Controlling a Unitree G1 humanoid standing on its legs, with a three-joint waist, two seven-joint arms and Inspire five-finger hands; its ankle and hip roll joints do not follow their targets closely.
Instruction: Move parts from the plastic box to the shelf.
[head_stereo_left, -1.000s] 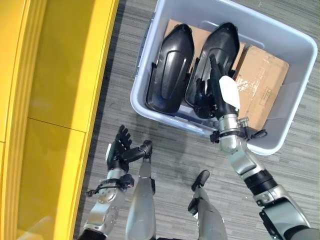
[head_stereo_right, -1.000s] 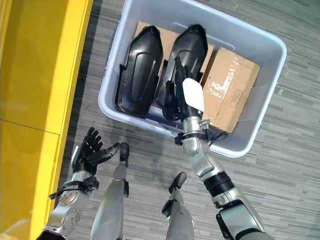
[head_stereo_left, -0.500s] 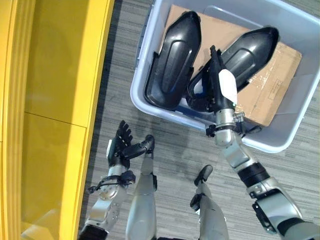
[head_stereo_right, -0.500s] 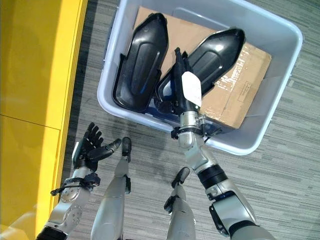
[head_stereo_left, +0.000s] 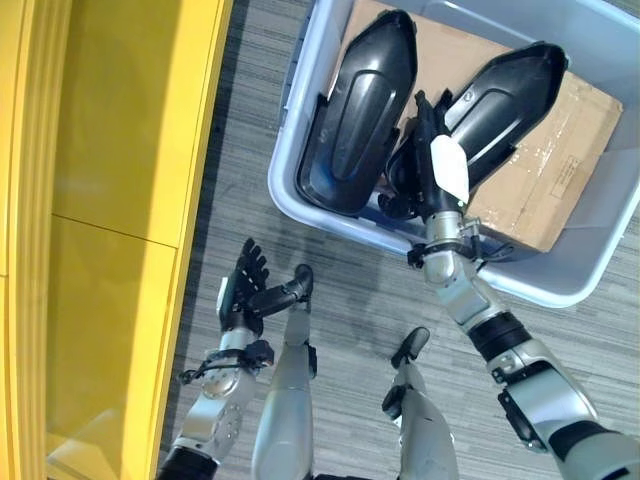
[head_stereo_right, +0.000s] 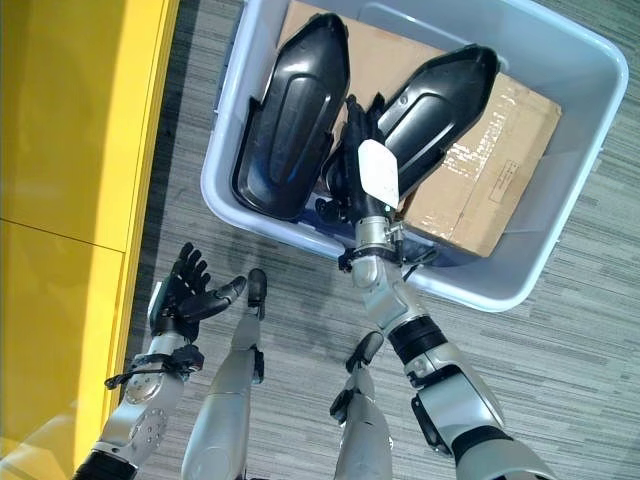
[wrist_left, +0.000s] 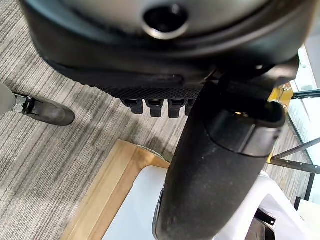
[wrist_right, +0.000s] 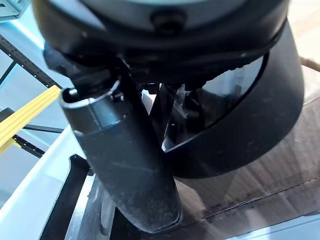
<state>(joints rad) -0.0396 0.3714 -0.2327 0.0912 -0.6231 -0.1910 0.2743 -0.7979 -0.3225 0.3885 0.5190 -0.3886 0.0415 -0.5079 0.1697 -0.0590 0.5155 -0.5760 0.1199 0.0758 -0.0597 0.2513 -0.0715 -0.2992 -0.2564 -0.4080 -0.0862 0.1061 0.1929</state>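
Observation:
A grey plastic box (head_stereo_left: 292, 170) stands on the floor and holds two long black moulded parts. The left part (head_stereo_left: 360, 110) lies flat along the box's left wall. The right part (head_stereo_left: 505, 90) lies slanted, its far end over a cardboard carton (head_stereo_left: 550, 170). My right hand (head_stereo_left: 425, 165) is spread around that part's near end, thumb (wrist_right: 130, 165) on one side of the shell (wrist_right: 250, 125) and fingers on the other. My left hand (head_stereo_left: 245, 290) hovers open over the floor, between the box and the yellow shelf (head_stereo_left: 110, 200).
The yellow shelf runs along the whole left side. A strip of grey striped carpet (head_stereo_left: 230, 150) separates it from the box. In the left wrist view, a light wooden board (wrist_left: 107, 190) and a white object (wrist_left: 135, 210) lie on the floor.
The right part has swung from lying parallel to the left one to slanting right across the carton, with my right hand on its near end. The camera has shifted slightly. My left hand stays put.

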